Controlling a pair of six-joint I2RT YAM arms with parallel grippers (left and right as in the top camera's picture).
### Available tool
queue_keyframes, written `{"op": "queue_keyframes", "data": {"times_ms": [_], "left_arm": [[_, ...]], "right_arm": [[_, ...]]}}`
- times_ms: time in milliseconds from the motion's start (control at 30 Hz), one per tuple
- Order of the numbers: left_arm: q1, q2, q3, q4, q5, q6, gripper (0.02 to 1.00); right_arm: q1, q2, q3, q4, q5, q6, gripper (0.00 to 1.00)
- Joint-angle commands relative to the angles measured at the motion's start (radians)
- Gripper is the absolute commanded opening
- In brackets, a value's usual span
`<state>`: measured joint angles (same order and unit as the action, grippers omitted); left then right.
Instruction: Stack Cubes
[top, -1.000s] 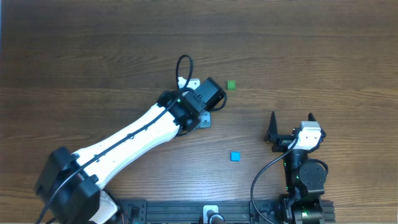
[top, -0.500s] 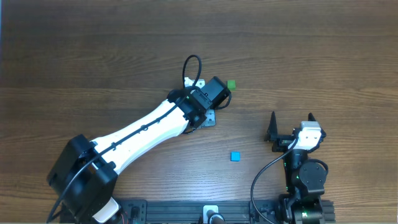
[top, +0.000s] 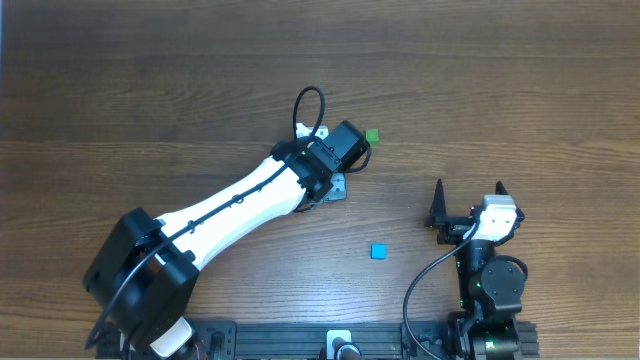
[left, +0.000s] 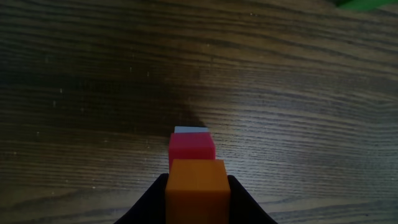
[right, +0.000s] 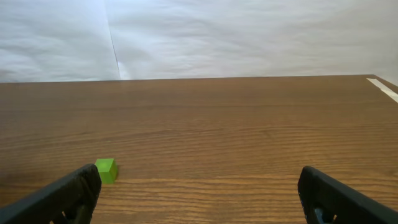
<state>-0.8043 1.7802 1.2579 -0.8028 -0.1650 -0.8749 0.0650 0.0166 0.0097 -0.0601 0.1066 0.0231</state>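
My left gripper (left: 197, 182) is shut on an orange cube (left: 197, 194). Directly past it sits a red cube (left: 191, 148), with a pale blue-grey edge (left: 191, 130) showing behind; whether they touch I cannot tell. From above, the left arm's wrist (top: 338, 152) hangs just left of a green cube (top: 373, 136). A blue cube (top: 378, 251) lies alone nearer the front. My right gripper (top: 468, 195) stands wide open near its base, empty, with the green cube (right: 106, 170) ahead of it to the left.
The wooden table (top: 520, 80) stretches bare to the back and the far left. A black cable (top: 305, 100) loops above the left wrist. White sheeting (right: 249, 37) hangs beyond the table's far edge.
The left arm has swung toward the green cube, carrying the orange cube, and has nearly stopped in the last half second. The right arm has not moved.
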Motion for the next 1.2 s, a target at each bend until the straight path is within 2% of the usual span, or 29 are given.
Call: {"op": "queue_keyframes", "data": {"times_ms": [33,1200], "left_arm": [[0.005,0.020,0.014,0.003,-0.002,0.000,0.104],[0.006,0.034,0.014,0.007,-0.046,0.000,0.139]], "right_arm": [[-0.007,-0.003,-0.005,-0.004,0.006,0.005,0.991],[-0.007,-0.003,-0.005,-0.004,0.006,0.005,0.991]]}}
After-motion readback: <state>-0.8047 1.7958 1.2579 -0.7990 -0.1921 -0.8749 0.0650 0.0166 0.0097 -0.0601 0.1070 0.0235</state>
